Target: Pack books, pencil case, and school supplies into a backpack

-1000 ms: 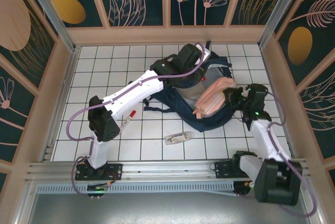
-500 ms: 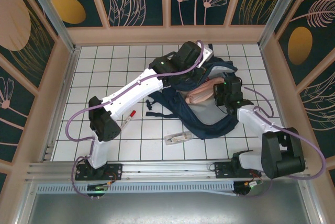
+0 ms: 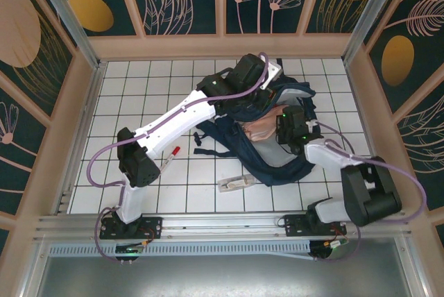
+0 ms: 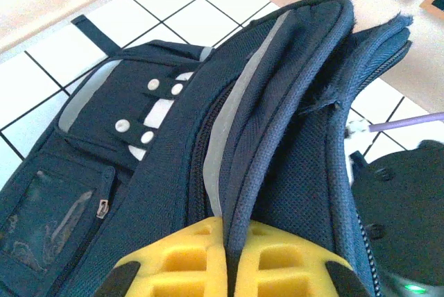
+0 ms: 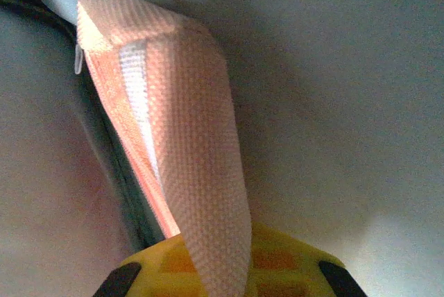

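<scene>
- Navy backpack (image 3: 284, 166) lay open, its mouth edge clamped shut in the left pincer (image 4: 232, 259).
- Right pincer (image 5: 220, 269) held the pink pencil case (image 5: 180, 137), partly inside the opening.
- Marker (image 3: 173, 151) and clear case (image 3: 236, 183) lay on the surface (image 3: 139, 89), not yet packed.

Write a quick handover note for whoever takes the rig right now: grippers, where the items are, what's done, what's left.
Grippers: the left gripper is shut on the rim of the backpack, holding its opening up. The right gripper is shut on the pencil case, which is part way into the bag's mouth.
Outside the bag, on the table: the marker pen beside the left arm, the clear case in front of the bag.
Done: nothing released inside yet.
Left: push the pencil case in and let go, then pack the marker pen and clear case.
</scene>
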